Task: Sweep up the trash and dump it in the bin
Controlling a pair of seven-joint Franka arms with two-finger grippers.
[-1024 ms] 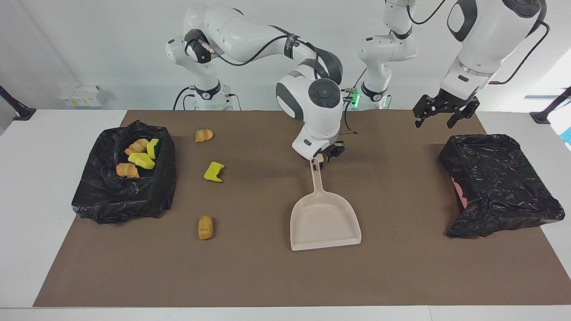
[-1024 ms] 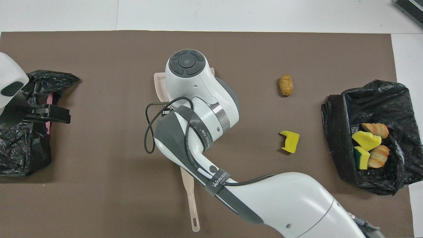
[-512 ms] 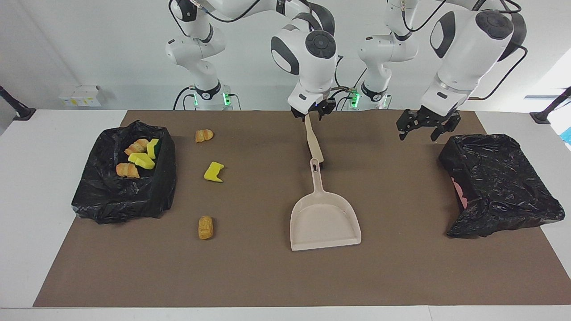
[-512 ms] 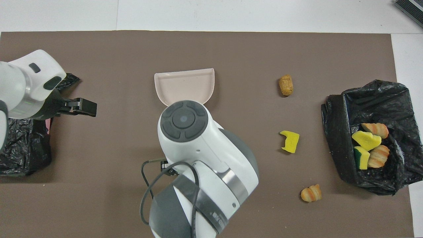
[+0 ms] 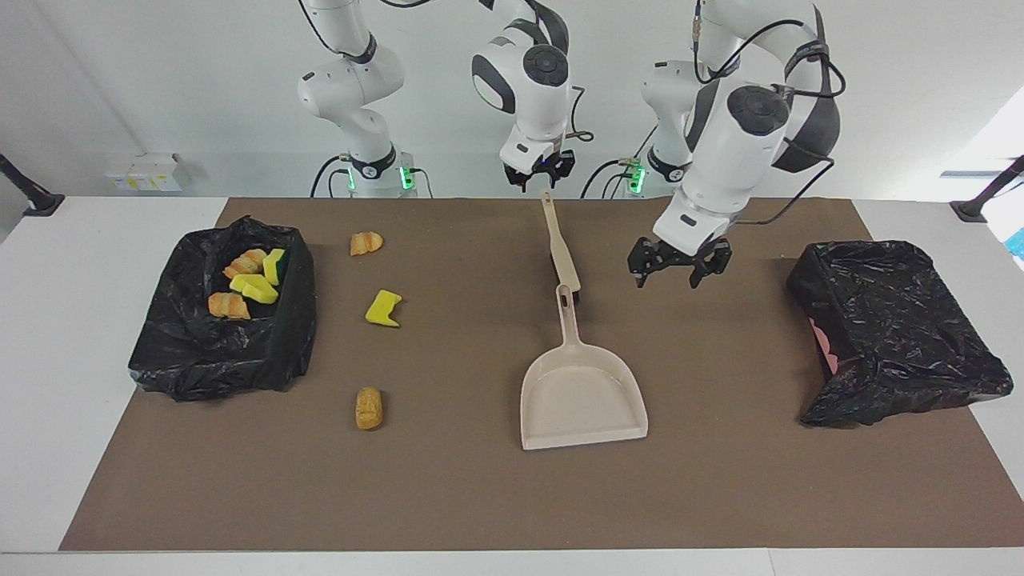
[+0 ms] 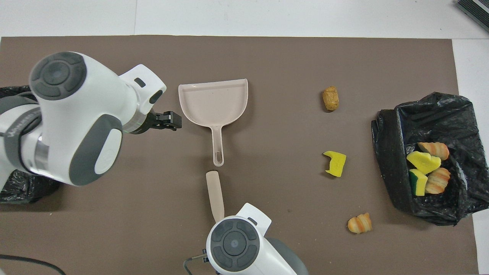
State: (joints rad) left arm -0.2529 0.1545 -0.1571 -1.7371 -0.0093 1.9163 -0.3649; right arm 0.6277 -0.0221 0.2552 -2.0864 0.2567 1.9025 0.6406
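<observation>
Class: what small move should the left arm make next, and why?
Probably slide the open left gripper, hovering beside it, onto the beige plastic dustpan's rim: the dustpan lies ungripped, a tan roll, yellow sponge and striped croissant lie on the brown mat, and the right gripper waits above the flat beige stick.

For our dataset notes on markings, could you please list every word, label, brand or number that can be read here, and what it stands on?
No text can be read with confidence.
Pale lettering on the grey strap around the left arm: too blurred to read.
Yellow stickers on the white box at the right arm's end of the table: too small to read.
</observation>
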